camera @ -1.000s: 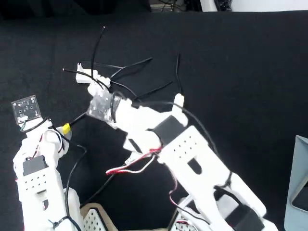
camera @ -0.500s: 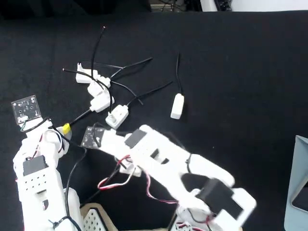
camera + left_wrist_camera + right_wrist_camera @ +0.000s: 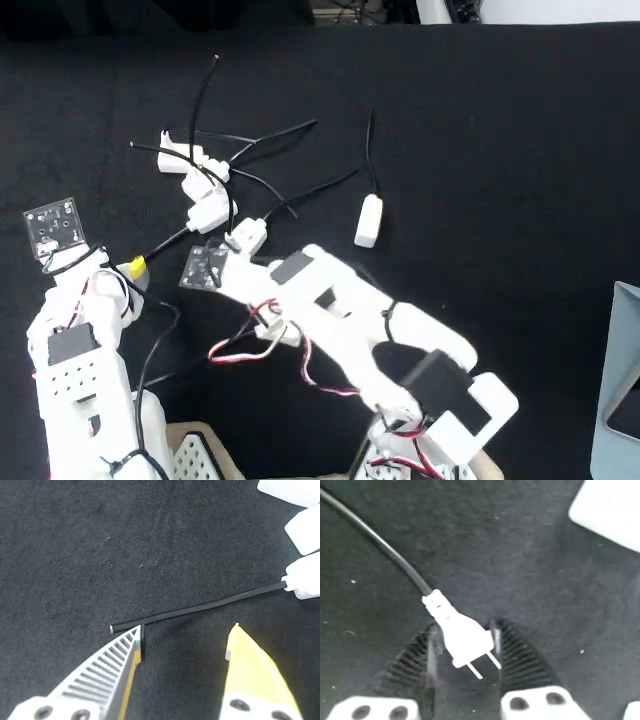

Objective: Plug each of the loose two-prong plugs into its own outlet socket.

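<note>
The right pincer is closed on a white two-prong plastic plug. Its black ribbed fingers press either side, and the prongs point back toward the wrist. The plug's black cord trails across the black cloth-covered bench. The left pincer gapes open, one tip touching the cut end of a thin black cable that leads to a white plastic connector.

Over the black desk now: a loose cluster of white plugs and sockets lies toward its far left, black cords fanning out over the cloth. A white socket lies at the cluster's near edge. One white connector sits well apart on the right, and a grey box is at the right edge.
</note>
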Action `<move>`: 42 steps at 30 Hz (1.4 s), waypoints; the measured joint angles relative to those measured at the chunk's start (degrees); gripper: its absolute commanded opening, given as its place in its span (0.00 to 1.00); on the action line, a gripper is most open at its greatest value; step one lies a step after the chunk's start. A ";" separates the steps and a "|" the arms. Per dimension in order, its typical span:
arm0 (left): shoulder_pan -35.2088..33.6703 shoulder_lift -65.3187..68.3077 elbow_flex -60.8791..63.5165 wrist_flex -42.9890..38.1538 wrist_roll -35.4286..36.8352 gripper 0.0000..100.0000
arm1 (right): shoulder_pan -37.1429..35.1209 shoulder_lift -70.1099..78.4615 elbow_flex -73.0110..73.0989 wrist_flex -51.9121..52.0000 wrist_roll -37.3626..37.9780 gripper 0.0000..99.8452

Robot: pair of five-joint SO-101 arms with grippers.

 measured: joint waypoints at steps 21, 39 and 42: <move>0.00 0.00 0.00 0.00 0.00 0.27 | 21.80 -16.44 -0.53 13.71 -2.11 0.01; 0.00 0.00 0.00 0.00 0.00 0.27 | 39.12 -32.35 -0.44 20.31 -22.77 0.01; 0.00 0.00 0.00 0.00 0.00 0.27 | 41.67 -32.35 0.97 20.31 -27.34 0.01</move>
